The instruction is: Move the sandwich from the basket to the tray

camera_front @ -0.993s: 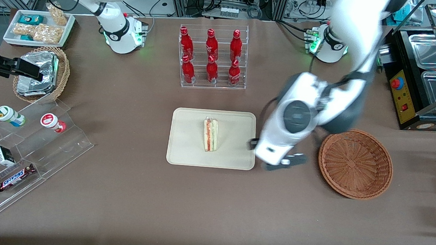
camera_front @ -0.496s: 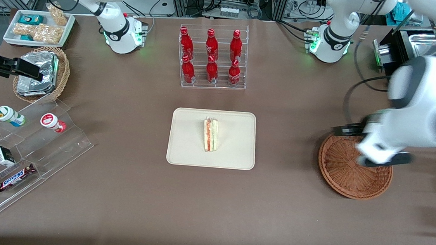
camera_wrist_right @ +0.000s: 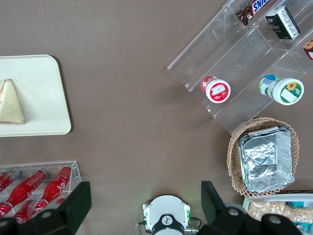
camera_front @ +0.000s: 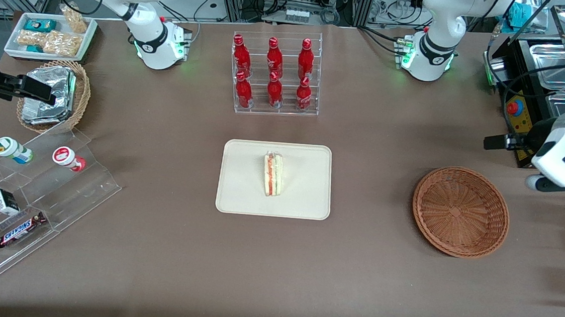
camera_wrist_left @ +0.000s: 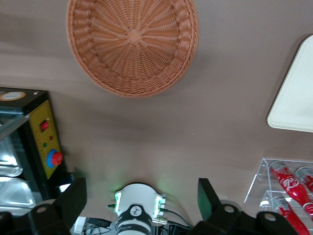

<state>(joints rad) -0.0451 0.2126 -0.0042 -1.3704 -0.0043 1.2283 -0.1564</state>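
Note:
The sandwich (camera_front: 273,174) (camera_wrist_right: 11,108), a pale wedge with red and green layers, lies on the cream tray (camera_front: 244,191) (camera_wrist_right: 39,88) at mid-table. The tray's corner (camera_wrist_left: 298,93) also shows in the left wrist view. The reddish-brown wicker basket (camera_front: 461,211) (camera_wrist_left: 133,44) holds nothing. My gripper (camera_front: 563,184) (camera_wrist_left: 141,188) hangs raised above the working arm's end of the table, just outside the basket's rim and slightly farther from the front camera. It is open, its dark fingers (camera_wrist_left: 73,200) wide apart with nothing between them.
A clear rack of red bottles (camera_front: 275,75) stands farther from the front camera than the tray. A black appliance with a red button (camera_front: 518,111) (camera_wrist_left: 46,147) sits near my gripper. A foil-filled tan basket (camera_front: 53,95) and an acrylic snack stand (camera_front: 32,199) lie toward the parked arm's end.
My gripper swept from beside the tray, over the basket, out to the working arm's end of the table. The sandwich stayed on the tray.

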